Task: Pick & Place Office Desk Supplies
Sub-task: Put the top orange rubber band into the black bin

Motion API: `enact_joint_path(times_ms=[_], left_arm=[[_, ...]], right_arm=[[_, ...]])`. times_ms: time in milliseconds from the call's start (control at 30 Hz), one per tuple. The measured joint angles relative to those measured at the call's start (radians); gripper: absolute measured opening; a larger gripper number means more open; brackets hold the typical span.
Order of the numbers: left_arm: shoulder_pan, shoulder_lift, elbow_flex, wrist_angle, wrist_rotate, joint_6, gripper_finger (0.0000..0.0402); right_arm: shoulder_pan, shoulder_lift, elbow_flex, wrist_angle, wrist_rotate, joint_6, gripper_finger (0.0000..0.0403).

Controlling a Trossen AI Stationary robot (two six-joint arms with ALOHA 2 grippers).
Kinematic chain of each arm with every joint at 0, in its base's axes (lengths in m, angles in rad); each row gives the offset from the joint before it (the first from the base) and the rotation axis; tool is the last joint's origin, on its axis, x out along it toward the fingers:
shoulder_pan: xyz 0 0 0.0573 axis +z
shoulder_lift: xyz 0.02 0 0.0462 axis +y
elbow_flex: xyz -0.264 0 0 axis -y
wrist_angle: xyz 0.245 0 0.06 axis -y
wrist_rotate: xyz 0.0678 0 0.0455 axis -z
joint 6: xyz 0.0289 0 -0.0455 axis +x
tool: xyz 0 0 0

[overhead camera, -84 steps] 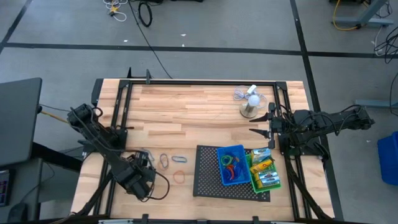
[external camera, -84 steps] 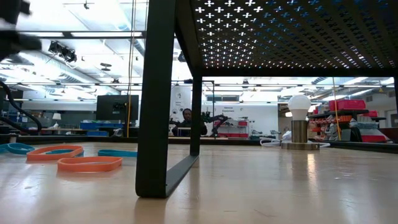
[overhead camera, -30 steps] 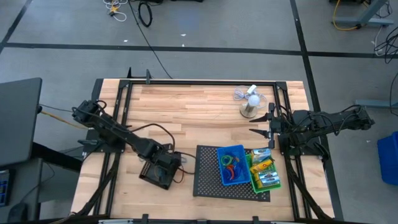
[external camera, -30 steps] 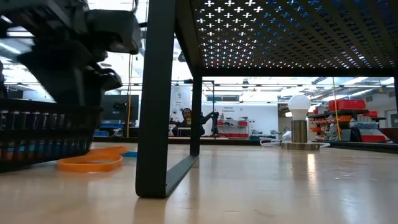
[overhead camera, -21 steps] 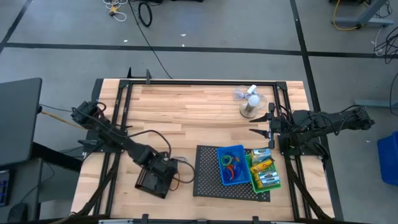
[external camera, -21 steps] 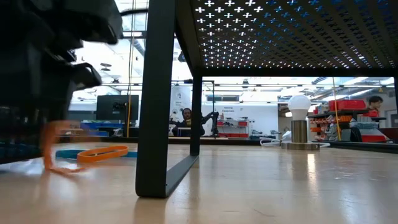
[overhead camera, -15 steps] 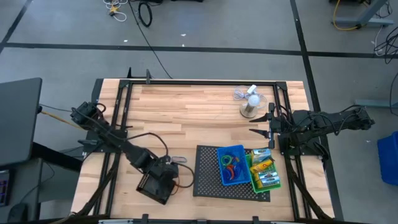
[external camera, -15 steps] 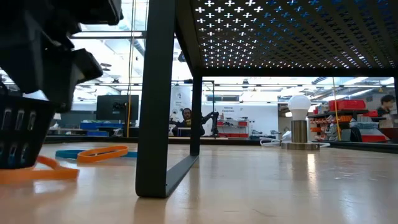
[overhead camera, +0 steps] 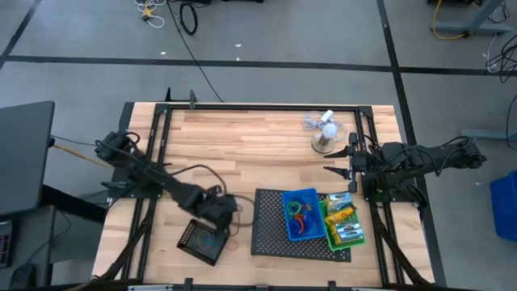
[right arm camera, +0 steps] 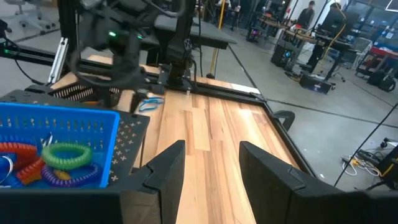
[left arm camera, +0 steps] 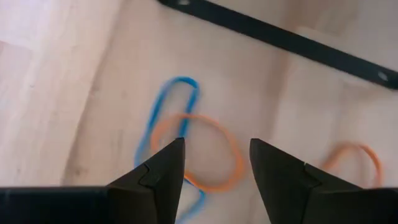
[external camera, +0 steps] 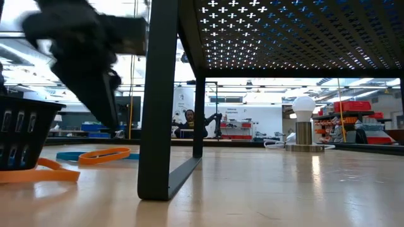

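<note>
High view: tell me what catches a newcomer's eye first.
The blue bin of bright coiled loops, on the black mesh tray at the table's near right, stands out first. Left of the tray, a black bin sits on the wood, the left pincer open just above it near loose bands. The white-bulbed lamp stands far right, beside the waiting right pincer.

The wooden tabletop point(overhead camera: 258, 145) carried a small lamp with a white bulb near its far right corner. Toward the near edge stood a flat black mesh tray point(overhead camera: 271, 222), raised on legs, and to its left sat a small black bin point(overhead camera: 201, 241). Orange point(external camera: 104, 154) and blue point(external camera: 66, 155) rubber-band loops lay flat on the wood between bin and tray.
</note>
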Motion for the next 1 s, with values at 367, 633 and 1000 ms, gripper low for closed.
enact_joint_path(times_ms=[367, 633, 1000], left_arm=[[0.145, 0.031, 0.001, -0.027, 0.176, 0.166, 0.0189], [0.157, 0.072, 0.001, -0.021, 0.206, 0.227, 0.0176], [0.154, 0.109, 0.069, -0.079, 0.164, 0.307, 0.0148]], right_arm=[[0.0, 0.0, 0.0, -0.03, 0.0, 0.001, 0.016], [0.0, 0.0, 0.0, -0.038, 0.009, 0.0, 0.016], [0.0, 0.0, 0.0, -0.039, 0.015, 0.0, 0.016]])
